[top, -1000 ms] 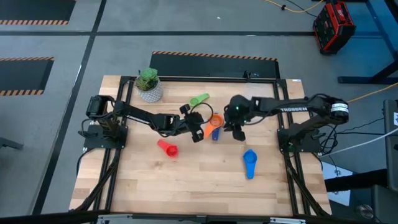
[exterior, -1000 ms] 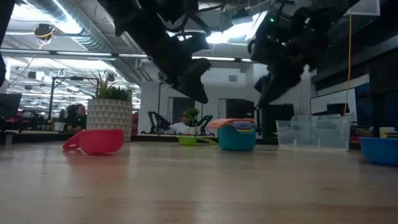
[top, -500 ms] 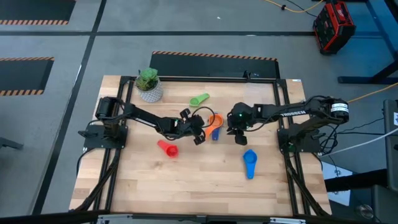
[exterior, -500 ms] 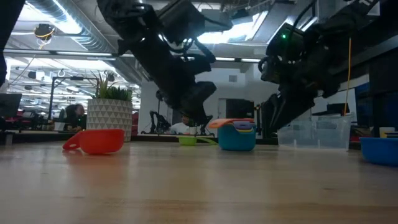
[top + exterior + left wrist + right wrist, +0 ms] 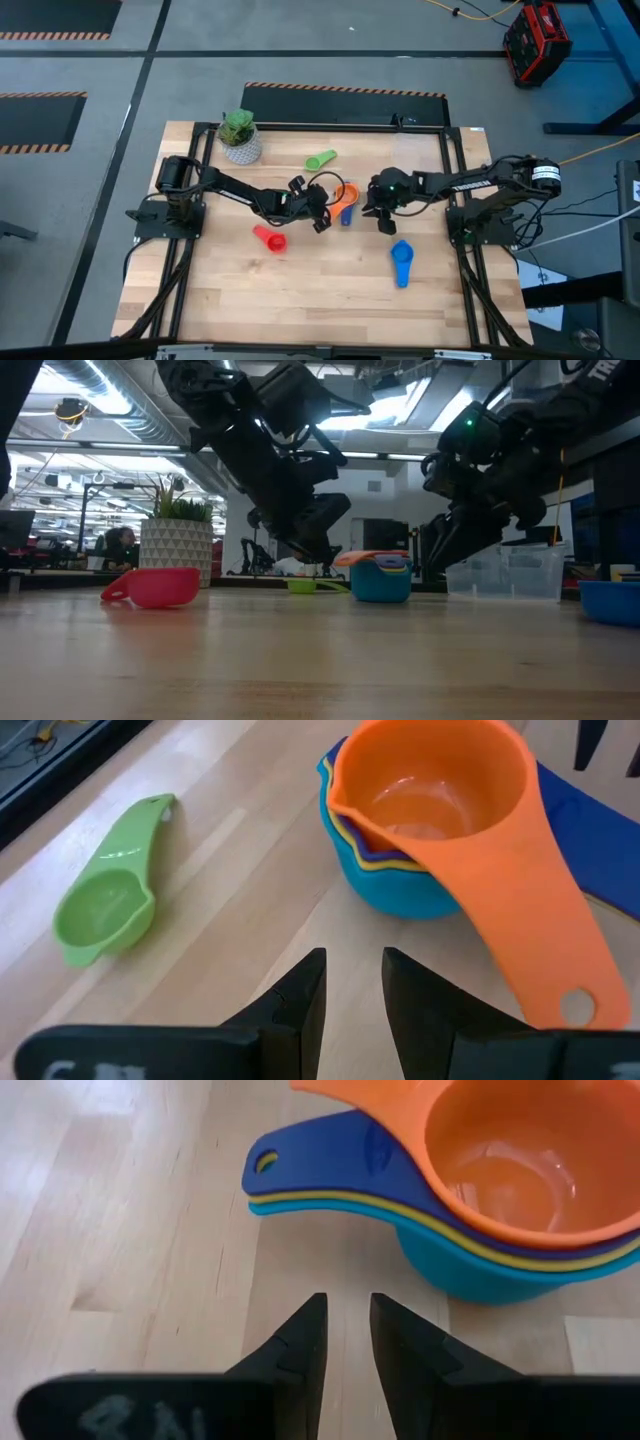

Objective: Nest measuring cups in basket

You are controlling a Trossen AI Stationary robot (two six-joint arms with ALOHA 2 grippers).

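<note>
You had a bright orange plastic scoop (image 5: pixel 440 800) topping a stack of dark blue, yellow and teal ones. A lime green plastic scoop (image 5: pixel 105 905), a red one (image 5: pixel 269 238) and a blue one (image 5: pixel 401 262) lay on the pale striped wooden counter (image 5: pixel 320 290).

Nested cup stack (image 5: pixel 345 200), orange uppermost

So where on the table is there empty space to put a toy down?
The table's wide near strip, past the red cup and blue cup, is bare. The middle is crowded: the stacked cups sit between both arms.
</note>
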